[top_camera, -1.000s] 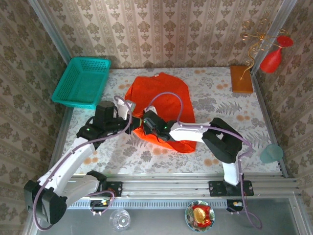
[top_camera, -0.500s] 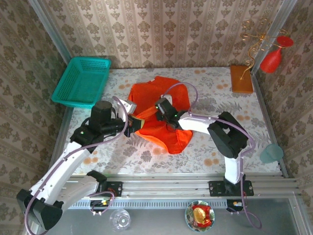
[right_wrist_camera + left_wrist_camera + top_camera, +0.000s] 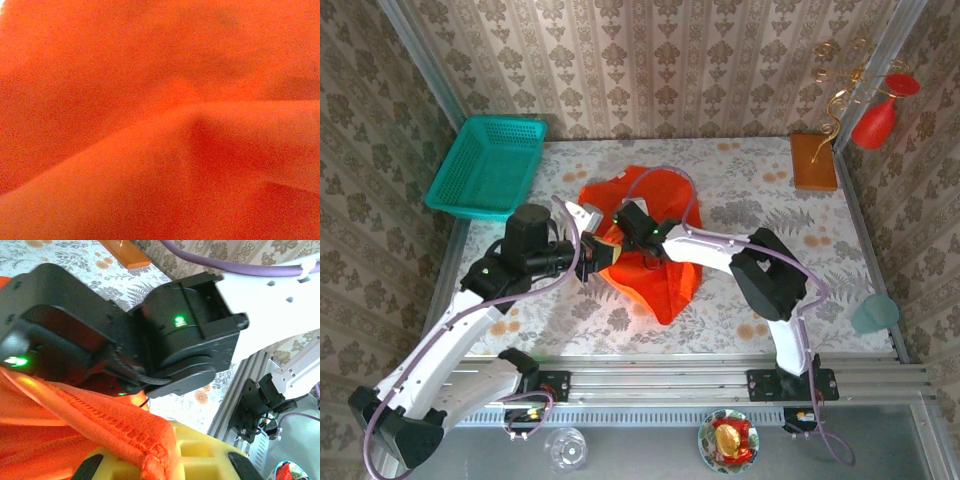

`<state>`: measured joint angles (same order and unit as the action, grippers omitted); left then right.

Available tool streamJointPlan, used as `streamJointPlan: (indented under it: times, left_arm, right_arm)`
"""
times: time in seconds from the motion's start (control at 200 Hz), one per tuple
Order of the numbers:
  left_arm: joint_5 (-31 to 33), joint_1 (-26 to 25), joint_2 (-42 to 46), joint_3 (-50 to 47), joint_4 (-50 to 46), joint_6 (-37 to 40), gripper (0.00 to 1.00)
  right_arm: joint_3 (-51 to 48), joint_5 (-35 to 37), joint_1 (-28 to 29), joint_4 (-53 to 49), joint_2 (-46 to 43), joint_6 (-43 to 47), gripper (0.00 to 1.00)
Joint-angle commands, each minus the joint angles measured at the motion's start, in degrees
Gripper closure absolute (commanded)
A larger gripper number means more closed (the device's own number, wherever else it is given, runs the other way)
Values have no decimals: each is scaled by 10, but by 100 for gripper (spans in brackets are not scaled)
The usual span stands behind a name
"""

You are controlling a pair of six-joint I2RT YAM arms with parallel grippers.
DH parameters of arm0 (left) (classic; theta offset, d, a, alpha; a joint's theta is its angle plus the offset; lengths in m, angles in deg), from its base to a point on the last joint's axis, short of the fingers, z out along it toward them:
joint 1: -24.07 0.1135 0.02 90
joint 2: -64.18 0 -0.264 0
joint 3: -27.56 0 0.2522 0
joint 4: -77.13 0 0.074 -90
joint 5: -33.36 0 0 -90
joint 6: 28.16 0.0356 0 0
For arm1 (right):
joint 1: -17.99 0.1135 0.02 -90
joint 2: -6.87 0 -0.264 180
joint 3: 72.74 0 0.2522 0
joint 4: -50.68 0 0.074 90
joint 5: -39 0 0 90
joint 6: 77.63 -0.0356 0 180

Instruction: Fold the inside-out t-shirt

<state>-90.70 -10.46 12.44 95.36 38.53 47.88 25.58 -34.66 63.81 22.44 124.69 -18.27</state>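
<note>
1. The t-shirt [image 3: 658,275] lies on the middle of the table [image 3: 770,215], between the two arms.
2. The left gripper [image 3: 603,252] meets the t-shirt's left edge, and the right gripper [image 3: 620,236] sits just beside it, against the cloth.
3. The basket [image 3: 488,165] stands at the far left corner, well apart from the t-shirt.
4. The block [image 3: 814,162] lies at the far right edge.
5. The vase [image 3: 876,120] is behind the block, to its right.
6. A glass [image 3: 563,448] and a dish [image 3: 728,440] sit in front of the arm bases.

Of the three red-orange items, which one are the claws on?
The wrinkly orange t-shirt mid-table; the glossy red vase and flat brown-orange block sit at the far right corner.
</note>
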Motion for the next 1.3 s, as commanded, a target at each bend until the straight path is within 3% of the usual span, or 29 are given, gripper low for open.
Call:
streamJointPlan:
  times: [0.0,0.235,0.28,0.43,0.53,0.615,0.88,1.29]
  left_arm:
    - [-11,-7,19,25,-8,-5,100]
    - [16,-7,33,27,-18,-2,100]
    - [31,-6,34,27,-18,-1,100]
    - [95,5,7,39,-9,6,100]
    - [114,28,-29,68,-20,25,100]
    - [117,52,-59,78,-14,28,100]
    - [98,138,-142,60,61,0,100]
    - [66,212,-289,30,175,-48,100]
  right_arm:
    - [43,21,-13,-94,56,18,8]
    - [53,-32,-28,-135,104,-8,14]
    - [43,-46,-29,-133,101,-12,22]
    - [-10,-62,-30,-100,58,-18,72]
    - [-36,-63,-30,-109,11,-10,90]
    - [-73,-66,-30,-109,-47,-5,100]
    - [-150,-119,-22,-144,-227,16,100]
    - [-122,-253,-23,-185,-420,67,100]
